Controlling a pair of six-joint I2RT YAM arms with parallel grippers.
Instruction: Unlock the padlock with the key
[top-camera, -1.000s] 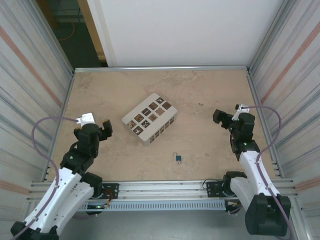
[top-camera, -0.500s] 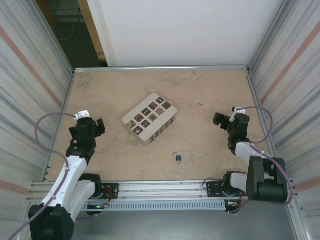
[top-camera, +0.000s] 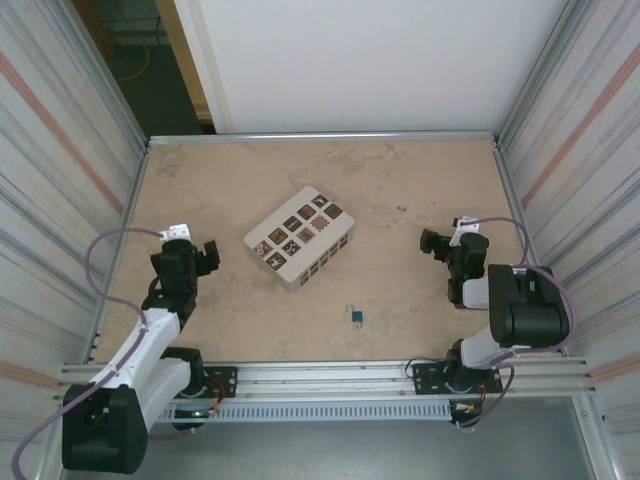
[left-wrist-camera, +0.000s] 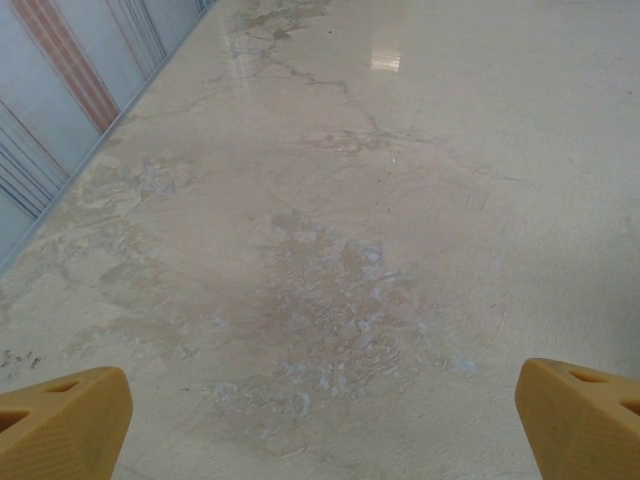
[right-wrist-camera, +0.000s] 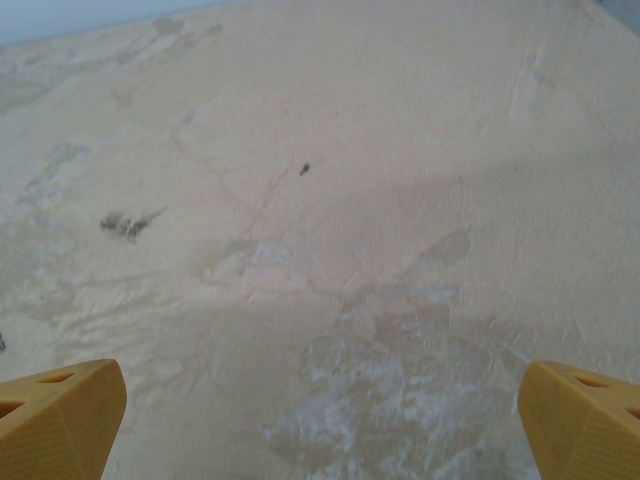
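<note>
Our marbled table (top-camera: 400, 190) bears a white box (top-camera: 300, 237) with dark patterned squares. Our left gripper (top-camera: 207, 254) and right gripper (top-camera: 430, 241) hover released, jaws wide. The tiny blue padlock (top-camera: 356, 318) lies near the front edge, between them.

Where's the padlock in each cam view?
Top external: padlock near the front edge, about centre, closer to the arm bases than the white box.
Left wrist: marbled table ahead of the open left gripper.
Right wrist: table with a dark speck, ahead of the open right gripper.
Shared landmark: the marbled table.
</note>
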